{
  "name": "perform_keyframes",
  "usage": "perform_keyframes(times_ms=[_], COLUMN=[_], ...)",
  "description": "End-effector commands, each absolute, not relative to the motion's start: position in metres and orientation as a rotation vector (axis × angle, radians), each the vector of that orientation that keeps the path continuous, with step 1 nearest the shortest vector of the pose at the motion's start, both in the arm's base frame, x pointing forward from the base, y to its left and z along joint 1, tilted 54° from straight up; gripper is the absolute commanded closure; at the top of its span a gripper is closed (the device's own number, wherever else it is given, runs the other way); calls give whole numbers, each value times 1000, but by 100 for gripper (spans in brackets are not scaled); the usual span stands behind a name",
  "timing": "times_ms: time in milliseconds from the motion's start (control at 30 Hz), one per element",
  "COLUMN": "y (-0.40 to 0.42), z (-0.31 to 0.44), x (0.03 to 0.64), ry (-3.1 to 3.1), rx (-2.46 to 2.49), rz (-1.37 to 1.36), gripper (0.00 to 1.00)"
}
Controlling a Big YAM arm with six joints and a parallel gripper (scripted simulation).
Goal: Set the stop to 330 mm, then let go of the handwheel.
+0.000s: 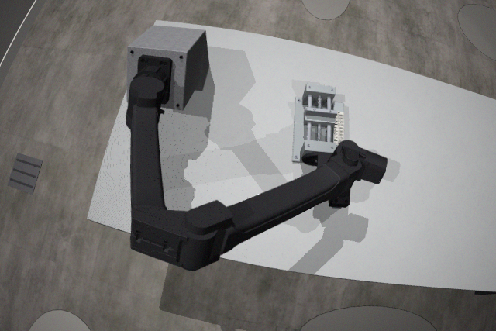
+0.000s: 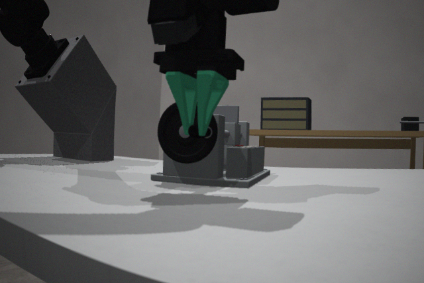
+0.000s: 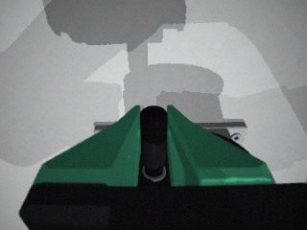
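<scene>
On handwheel (image 2: 177, 142) crank: end effector (image 2: 195, 132), clamped.

matte blk arm (image 1: 146, 151), boxy joints, green tapered jaws

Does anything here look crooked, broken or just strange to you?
Nothing stands out. The green claw is shut on the small black crank handle of the black handwheel, and the grey stop fixture sits flat and square on the white table. No damage or spills show.
</scene>
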State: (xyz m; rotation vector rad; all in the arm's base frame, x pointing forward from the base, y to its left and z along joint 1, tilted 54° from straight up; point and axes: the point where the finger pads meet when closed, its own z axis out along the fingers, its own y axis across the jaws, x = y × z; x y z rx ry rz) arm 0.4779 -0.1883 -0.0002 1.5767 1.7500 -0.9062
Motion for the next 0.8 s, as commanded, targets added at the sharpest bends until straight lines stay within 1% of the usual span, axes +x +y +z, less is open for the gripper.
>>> perform_keyframes(times_ms=[0,367,767], y=[-161,-156,-159], z=[17,18,12], x=[506,485,485], ry=[1739,1759,1769], rx=[1544,1541,1526], rz=[-821,-845,-843], gripper=[94,94,94])
